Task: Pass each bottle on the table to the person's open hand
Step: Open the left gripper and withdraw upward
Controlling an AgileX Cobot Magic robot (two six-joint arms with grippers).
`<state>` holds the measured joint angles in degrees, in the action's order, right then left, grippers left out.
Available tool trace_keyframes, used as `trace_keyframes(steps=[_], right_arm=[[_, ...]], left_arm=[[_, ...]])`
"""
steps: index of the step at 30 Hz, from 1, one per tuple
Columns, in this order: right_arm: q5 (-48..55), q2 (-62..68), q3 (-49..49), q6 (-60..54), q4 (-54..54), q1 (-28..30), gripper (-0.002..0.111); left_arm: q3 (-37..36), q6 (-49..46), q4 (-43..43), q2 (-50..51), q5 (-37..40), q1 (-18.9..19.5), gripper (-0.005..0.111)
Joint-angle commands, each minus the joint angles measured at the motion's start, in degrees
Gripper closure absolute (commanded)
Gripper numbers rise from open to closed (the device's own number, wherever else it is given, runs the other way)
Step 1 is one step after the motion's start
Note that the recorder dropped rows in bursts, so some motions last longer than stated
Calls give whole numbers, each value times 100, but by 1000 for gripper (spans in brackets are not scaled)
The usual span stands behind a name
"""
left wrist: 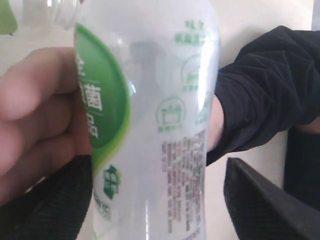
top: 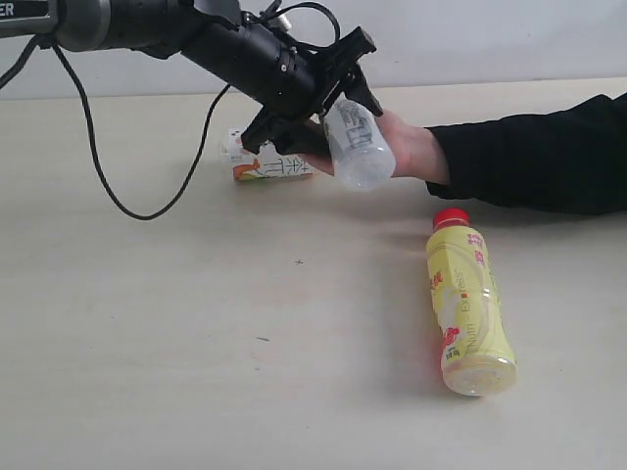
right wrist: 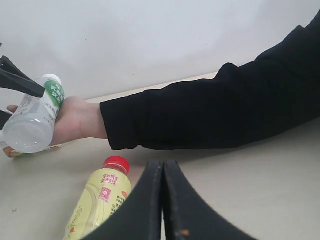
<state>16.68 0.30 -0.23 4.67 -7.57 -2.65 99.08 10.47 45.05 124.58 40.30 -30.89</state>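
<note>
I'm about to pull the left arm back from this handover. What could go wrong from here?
1. The green-white bottle rests against the person's open hand, but the hand is not visibly closed around it; it might roll off when the left tool withdraws.
2. The tool's fingers sit close beside the person's fingers, so backing out could bump them.
3. The small bottle lies on the table right by the tool; a low retreat may knock it.

Matte black tubular left arm (top: 211,44), grey collar, white lettering at base; thin black cable (top: 145,217) trailing; left gripper (top: 323,117) black, textured pads (left wrist: 260,205); right gripper (right wrist: 162,167) black, tapered.
</note>
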Motion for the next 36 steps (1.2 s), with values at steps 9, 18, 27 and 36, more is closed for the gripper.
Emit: trace_keyframes(steps=[9,18,27,36], right_arm=[[-35,-30,23,-6,5,0,108],[-35,-30,23,-6,5,0,108],[-35,-30,23,-6,5,0,108],[-35,-30,23,-6,5,0,108]], left_arm=[[34,-852,209,-184,1017,477,36],[34,-1475,164,-579,1188,684,36],[34,-2858,-277,-1078,1254,935,36],[34,-5160,-776,-1297,839,970,36]])
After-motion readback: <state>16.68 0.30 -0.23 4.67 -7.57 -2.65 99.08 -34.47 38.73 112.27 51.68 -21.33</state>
